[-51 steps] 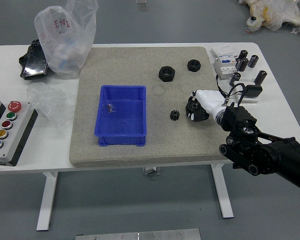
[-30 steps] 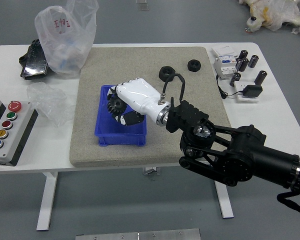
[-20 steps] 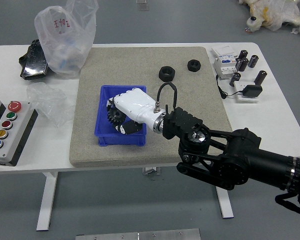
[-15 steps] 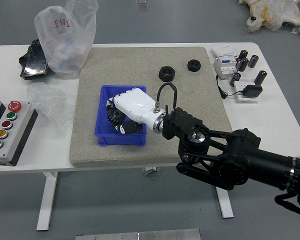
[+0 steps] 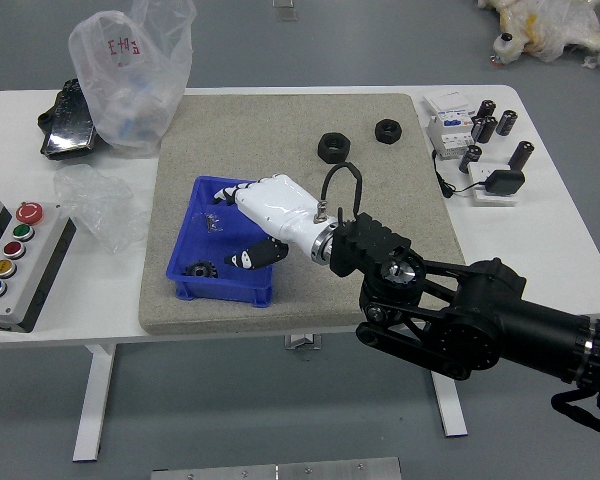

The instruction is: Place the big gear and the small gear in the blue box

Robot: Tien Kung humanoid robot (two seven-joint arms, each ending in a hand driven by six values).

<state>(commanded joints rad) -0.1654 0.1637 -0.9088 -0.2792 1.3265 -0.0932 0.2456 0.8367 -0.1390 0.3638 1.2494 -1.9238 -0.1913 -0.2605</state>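
Note:
Over the right part of the blue box [image 5: 220, 288], my right hand [image 5: 230, 228] is open, its black fingers and thumb spread apart and holding nothing. The big gear [image 5: 200, 269], black and toothed, lies inside the box near its front left corner. The box stands on the grey mat, turned slightly, with its right side partly covered by my hand. I cannot see the small gear; my hand and forearm cover part of the mat right of the box. The left arm is out of view.
Two black hex nuts [image 5: 333, 148] [image 5: 388, 131] lie on the mat's back part. A button panel [image 5: 22, 262] and plastic bags [image 5: 130, 80] are at the left. Black cylinders [image 5: 521, 155] and a white device [image 5: 450, 134] stand back right. A small shiny piece [image 5: 213, 222] is in the box.
My right hand went from the mat left to the box, then opened and let go of the big gear, which dropped inside. The box has shifted left and turned slightly.

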